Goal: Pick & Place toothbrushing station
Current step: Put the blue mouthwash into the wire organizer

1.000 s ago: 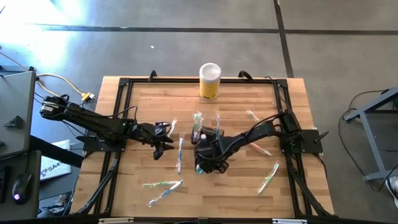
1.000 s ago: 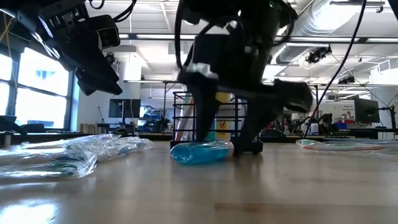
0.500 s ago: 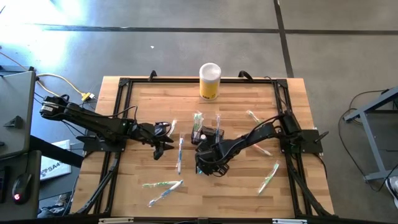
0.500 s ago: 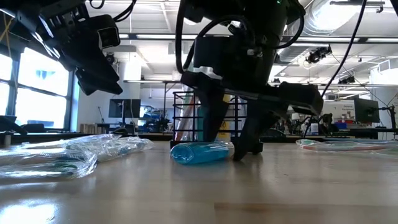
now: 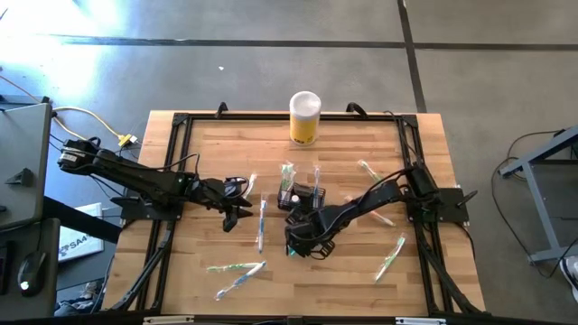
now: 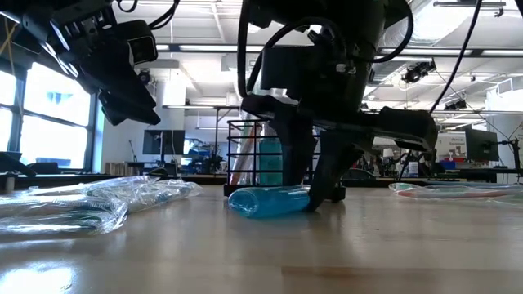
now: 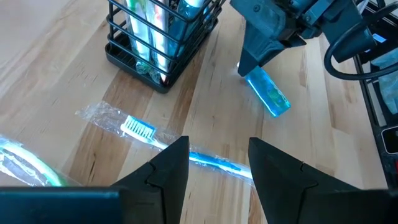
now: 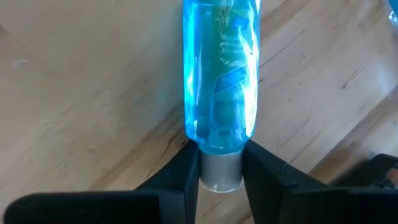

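My right pincer [image 8: 214,171] is down on the wooden counter [image 5: 217,153] near its middle, its two fingers clenched on the grey cap end of a small blue bottle [image 8: 217,74] that lies on its side, gripped at the narrow neck because that gives a firm hold. The toothbrushing station [image 7: 158,37], a low black wire caddy already holding upright toothbrushes, stands just beyond the bottle toward the far side, so I judge the bottle is meant to go into it. My left pincer [image 7: 217,165] hovers released to the left, above a wrapped toothbrush [image 7: 161,140], waiting.
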Tool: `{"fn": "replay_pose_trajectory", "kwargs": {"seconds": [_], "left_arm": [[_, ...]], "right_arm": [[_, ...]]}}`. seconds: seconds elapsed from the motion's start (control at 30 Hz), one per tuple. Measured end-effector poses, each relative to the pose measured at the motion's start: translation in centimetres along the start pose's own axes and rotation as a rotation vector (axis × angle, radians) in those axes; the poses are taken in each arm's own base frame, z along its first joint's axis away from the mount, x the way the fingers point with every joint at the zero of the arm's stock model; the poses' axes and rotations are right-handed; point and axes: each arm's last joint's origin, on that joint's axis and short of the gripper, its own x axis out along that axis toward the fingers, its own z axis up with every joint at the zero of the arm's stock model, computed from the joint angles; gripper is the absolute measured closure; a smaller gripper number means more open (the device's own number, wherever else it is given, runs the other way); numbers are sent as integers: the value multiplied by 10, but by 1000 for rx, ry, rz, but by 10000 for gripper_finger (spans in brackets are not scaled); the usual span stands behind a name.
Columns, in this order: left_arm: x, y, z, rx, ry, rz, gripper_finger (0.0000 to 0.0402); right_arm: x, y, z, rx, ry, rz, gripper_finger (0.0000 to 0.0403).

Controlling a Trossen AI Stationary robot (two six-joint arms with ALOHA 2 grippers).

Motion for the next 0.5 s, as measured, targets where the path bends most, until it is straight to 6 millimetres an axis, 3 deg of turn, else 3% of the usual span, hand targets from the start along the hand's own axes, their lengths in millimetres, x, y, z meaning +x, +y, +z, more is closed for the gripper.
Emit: {"fn": "replay_pose_trajectory", "kwargs": {"seconds": [0.3, 0.5], "left_arm": [[0, 0, 0, 0, 2, -2, 240], [0, 0, 0, 0, 3, -2, 240]], "right_arm": [[-12, 24, 14, -71, 128, -247, 299], [-21, 37, 21, -136, 237, -465, 317]]}}
